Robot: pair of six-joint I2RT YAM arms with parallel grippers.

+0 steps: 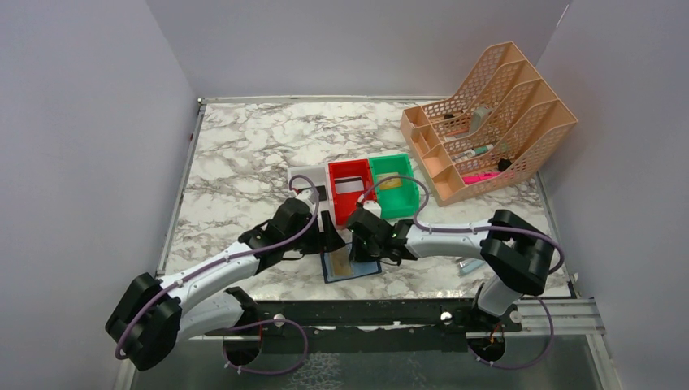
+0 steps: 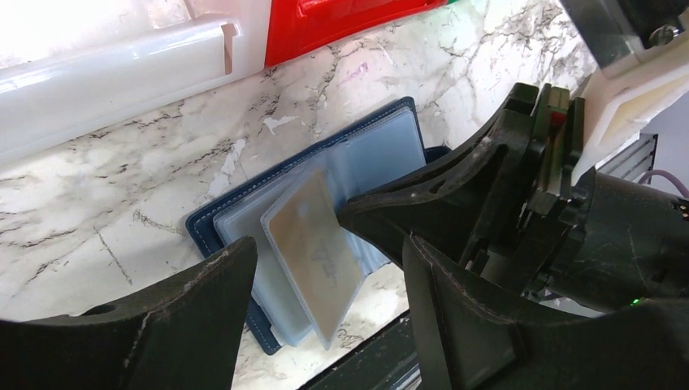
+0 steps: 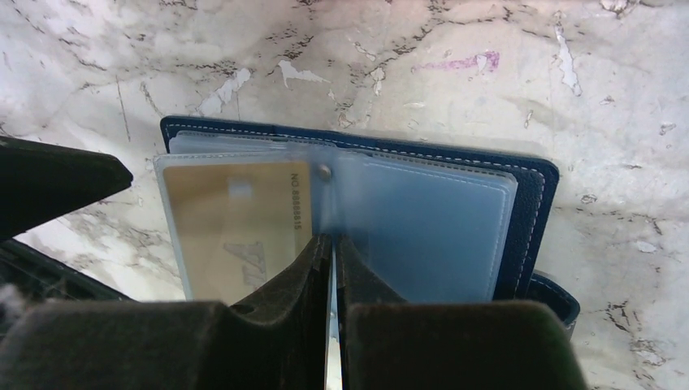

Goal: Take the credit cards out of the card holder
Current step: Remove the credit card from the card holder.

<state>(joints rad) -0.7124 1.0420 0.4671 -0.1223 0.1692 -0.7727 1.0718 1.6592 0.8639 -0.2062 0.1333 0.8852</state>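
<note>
The navy card holder (image 1: 366, 269) (image 2: 205, 229) (image 3: 532, 199) lies open on the marble near the table's front edge, its pale clear sleeves fanned out. A gold credit card (image 2: 313, 252) (image 3: 231, 219) sits inside one sleeve, which is lifted and tilted off the others. My right gripper (image 3: 334, 240) (image 1: 357, 245) is shut on the thin edge of a clear sleeve at the holder's spine, right beside the gold card. My left gripper (image 2: 325, 248) (image 1: 325, 237) hovers open just above the holder, one finger on each side of the raised sleeve. I see no other cards in the holder.
White (image 1: 302, 179), red (image 1: 351, 188) and green (image 1: 396, 185) bins stand just behind the holder. A peach mesh organiser (image 1: 487, 122) fills the back right. A small silvery object (image 1: 470, 264) lies right of the holder. The black front rail (image 1: 366, 313) runs close below it.
</note>
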